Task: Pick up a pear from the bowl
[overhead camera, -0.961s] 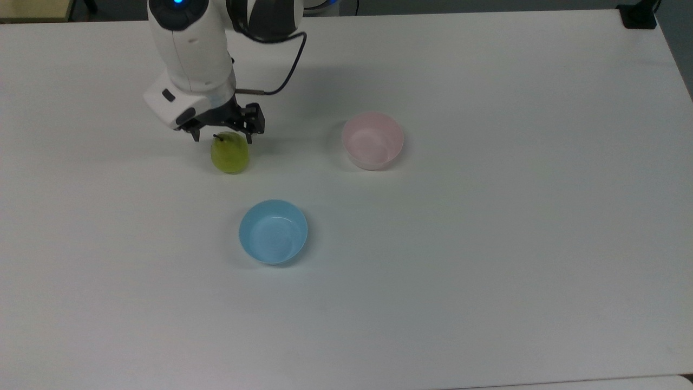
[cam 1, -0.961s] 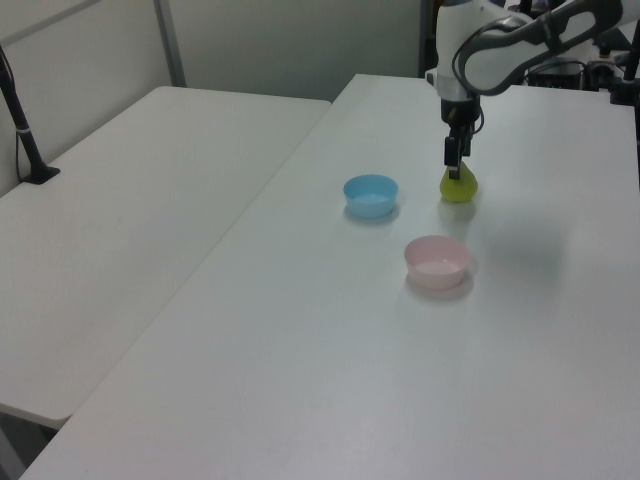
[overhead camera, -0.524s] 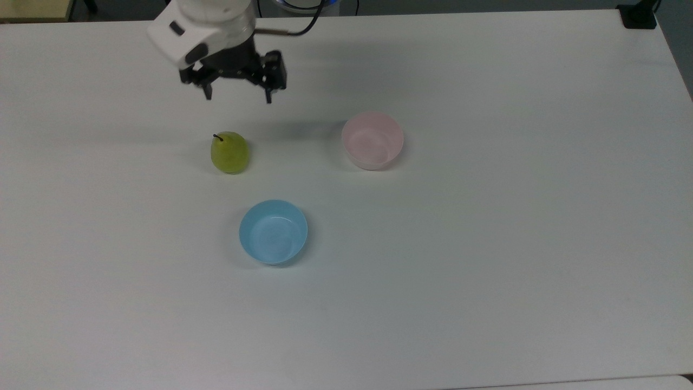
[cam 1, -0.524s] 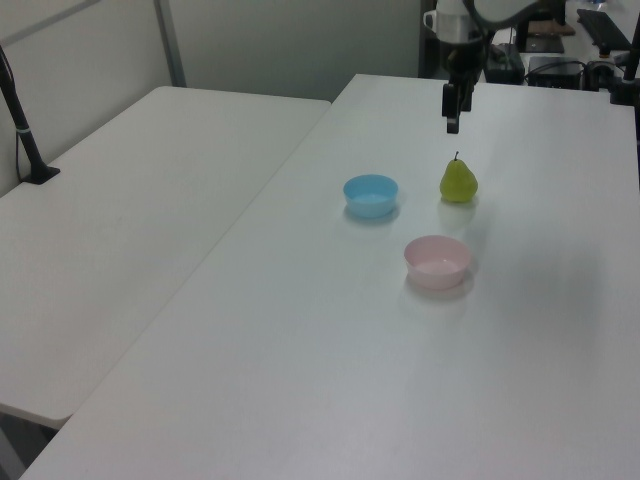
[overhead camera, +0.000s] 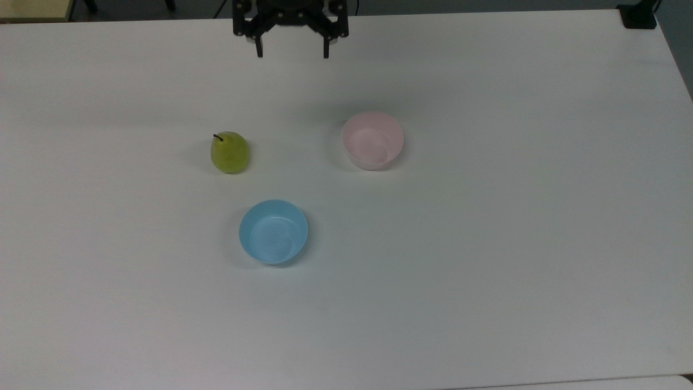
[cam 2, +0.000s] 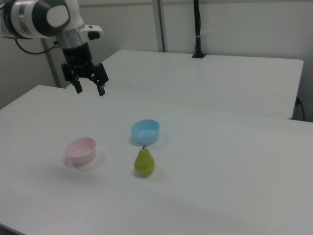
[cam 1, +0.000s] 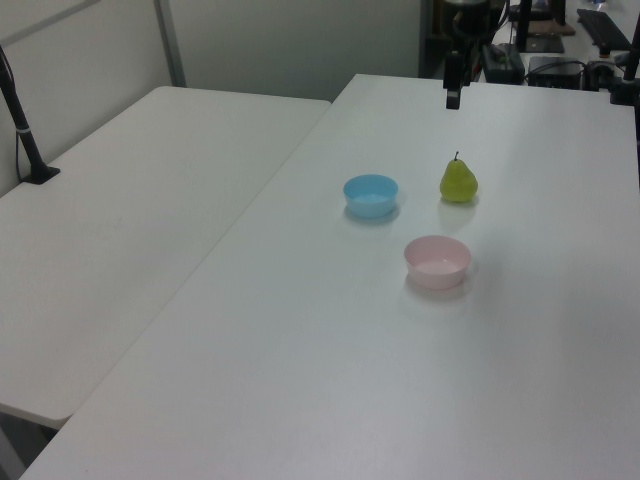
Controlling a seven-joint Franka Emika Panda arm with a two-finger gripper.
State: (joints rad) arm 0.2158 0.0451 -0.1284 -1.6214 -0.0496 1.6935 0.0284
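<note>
The yellow-green pear (overhead camera: 230, 153) (cam 1: 458, 182) (cam 2: 144, 162) stands upright on the bare white table, outside both bowls. To its right in the top view sits the pale pink bowl (overhead camera: 372, 140) (cam 1: 437, 262) (cam 2: 80, 151), with nothing in it. High above the table's far edge in the top view hangs my gripper (overhead camera: 293, 53) (cam 1: 452, 100) (cam 2: 90, 90), open, its fingers spread wide and holding nothing. It is well clear of the pear and the bowl.
A light blue bowl (overhead camera: 273, 231) (cam 1: 371, 195) (cam 2: 145, 131) sits with nothing in it on the white table (overhead camera: 487, 244), nearer the top view's bottom than the pear. A second white table (cam 1: 120, 230) stands alongside. A black post (cam 2: 197, 29) rises behind.
My gripper rose from around the pear's top and moved toward the top view's upper right. The pear stayed on the table; the bowls did not move.
</note>
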